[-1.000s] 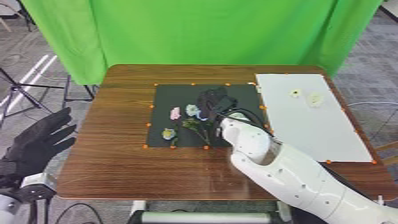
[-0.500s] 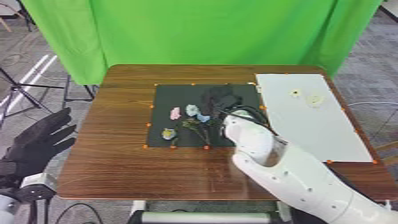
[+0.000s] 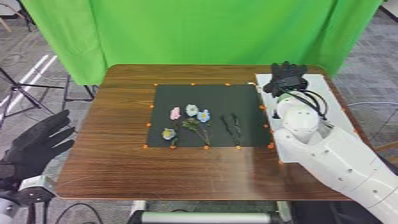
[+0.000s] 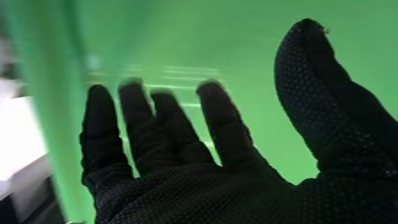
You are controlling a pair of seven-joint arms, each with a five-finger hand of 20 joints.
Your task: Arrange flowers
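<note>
In the head view my right hand (image 3: 286, 79) is over the far part of the white sheet (image 3: 293, 136), fingers spread and straight, holding nothing. The right wrist view has the same hand (image 4: 200, 192) open, thumb apart from the fingers. On the black mat (image 3: 233, 97) lie a pink flower (image 3: 175, 113), a white flower (image 3: 192, 110), a blue flower (image 3: 203, 116), a yellow-centred flower (image 3: 169, 133), green leaves (image 3: 191, 124) and two dark stems (image 3: 237, 125). My left hand (image 3: 37, 142) is open off the table's left side.
The brown table (image 3: 142, 172) carries the mat and sheet, both with orange markers around their edges. Behind it hangs a green curtain (image 3: 213, 35). A tripod (image 3: 19, 89) stands on the floor at the left.
My right hand has moved from over the mat, rightward and away, to the white sheet. The blue flower and dark stems it partly covered are now in plain view. The left hand kept still.
</note>
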